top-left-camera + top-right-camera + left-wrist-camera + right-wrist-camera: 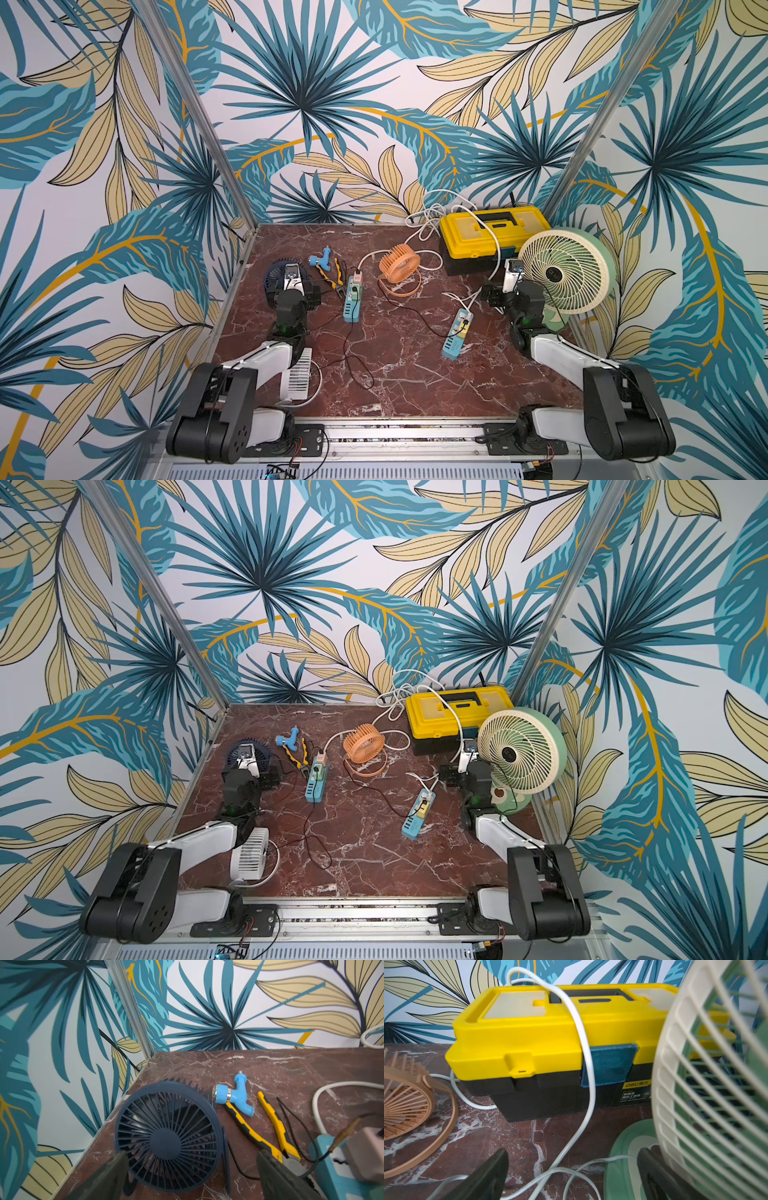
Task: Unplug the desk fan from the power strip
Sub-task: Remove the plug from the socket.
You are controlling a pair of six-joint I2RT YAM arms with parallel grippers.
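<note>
On the toolbox [519,1043] front, a yellow label [636,1084] reads "deli".

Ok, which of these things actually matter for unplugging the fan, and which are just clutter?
Job:
left power strip, right power strip, green fan, orange fan, dark blue fan, white fan. I cannot tell which fan is meant.

Lying about:
yellow toolbox, pliers, blue tap fitting.

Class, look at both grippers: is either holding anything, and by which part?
Nothing is held. The left gripper and right gripper both stand open, with nothing gripped between their fingers.
</note>
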